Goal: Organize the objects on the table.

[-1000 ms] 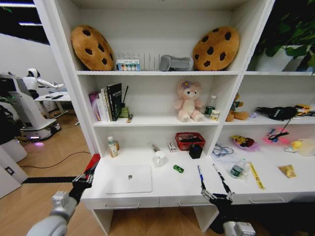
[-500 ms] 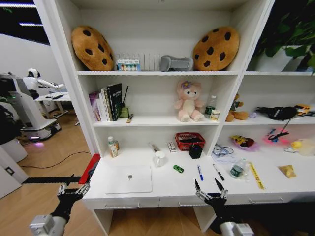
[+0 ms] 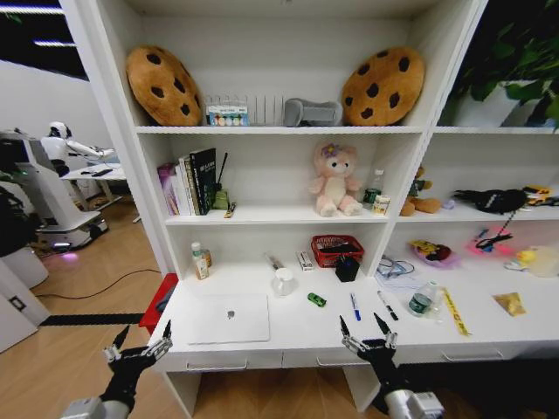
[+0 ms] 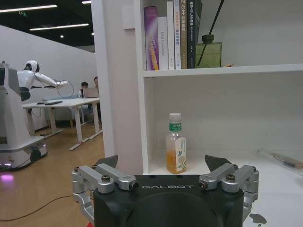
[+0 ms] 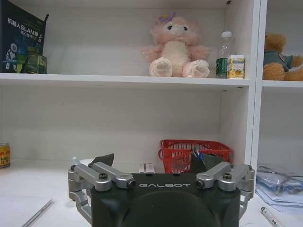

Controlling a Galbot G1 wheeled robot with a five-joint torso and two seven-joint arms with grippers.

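Observation:
On the white table (image 3: 301,330) lie a closed silver laptop (image 3: 229,318), a tiny green toy (image 3: 316,299), a blue pen (image 3: 355,306), a black pen (image 3: 387,305), a clear container (image 3: 424,299), a yellow strip (image 3: 453,312) and a yellow packet (image 3: 509,303). My left gripper (image 3: 142,336) hangs open off the table's front left corner, left of the laptop. My right gripper (image 3: 361,325) stands open at the front edge, just short of the pens. Both hold nothing. The wrist views show the left gripper (image 4: 162,163) and the right gripper (image 5: 155,161) open and facing the shelves.
At the back of the table stand a red basket (image 3: 337,250), a white mug (image 3: 284,281), a black box (image 3: 347,268) and a small drink bottle (image 3: 201,260). A red object (image 3: 159,301) sits by the table's left end. Another robot (image 3: 44,192) stands far left.
Both arms have drawn back from the table. The left gripper left the laptop's side, and the right gripper retreated from the pens to the front edge.

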